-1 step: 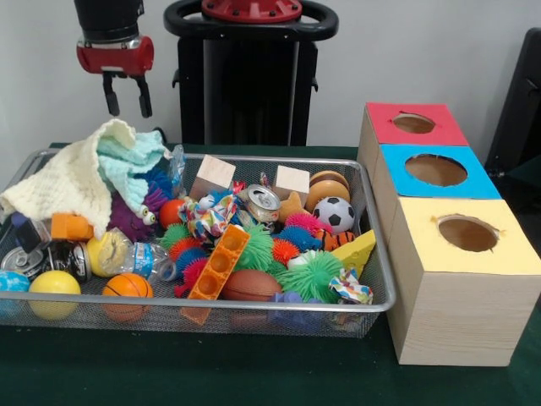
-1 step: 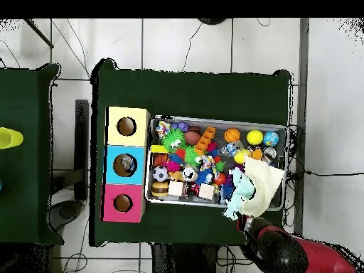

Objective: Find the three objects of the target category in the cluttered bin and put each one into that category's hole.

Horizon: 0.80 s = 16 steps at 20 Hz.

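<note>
My gripper [image 1: 128, 100] hangs open and empty above the far left corner of the wire bin [image 1: 254, 303], just over a cream and mint knitted cloth [image 1: 80, 173]. The bin is crowded with toys: a soccer ball [image 1: 336, 214], an orange basketball [image 1: 127, 288], a yellow ball [image 1: 54, 284], a brown football [image 1: 251, 285], a drink can [image 1: 263, 202], two wooden blocks [image 1: 213, 175], an orange perforated brick [image 1: 220, 260] and several spiky balls [image 1: 313, 275]. In the overhead view the arm [image 2: 281, 249] reaches in beside the cloth [image 2: 254, 186].
Beside the bin stand three wooden boxes in a row, each with a round hole: red top [image 1: 385, 118], blue top [image 1: 397, 165], yellow top [image 1: 423, 245]. The cloth drapes over the bin's left end and hides what lies beneath. Green felt covers the table [image 1: 169, 372].
</note>
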Tool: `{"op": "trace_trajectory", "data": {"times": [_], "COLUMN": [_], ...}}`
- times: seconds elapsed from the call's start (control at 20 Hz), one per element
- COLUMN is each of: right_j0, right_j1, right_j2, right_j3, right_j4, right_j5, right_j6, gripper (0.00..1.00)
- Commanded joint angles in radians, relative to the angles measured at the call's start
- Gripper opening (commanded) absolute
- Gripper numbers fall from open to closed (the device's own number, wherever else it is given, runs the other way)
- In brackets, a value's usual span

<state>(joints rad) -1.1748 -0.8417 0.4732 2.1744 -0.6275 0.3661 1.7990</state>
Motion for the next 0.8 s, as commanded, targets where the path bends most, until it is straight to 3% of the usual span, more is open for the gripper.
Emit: {"op": "trace_trajectory", "data": {"times": [0.05,0.8], "right_j0": [0.032,0.038], "right_j1": [-0.031,-0.031], "right_j2": [0.084,0.140], "right_j3": [-0.034,-0.042], "right_j4": [0.021,0.032], "right_j5": [0.102,0.096], "right_j6": [-0.081,-0.081], "gripper": [1.00,1.00]}}
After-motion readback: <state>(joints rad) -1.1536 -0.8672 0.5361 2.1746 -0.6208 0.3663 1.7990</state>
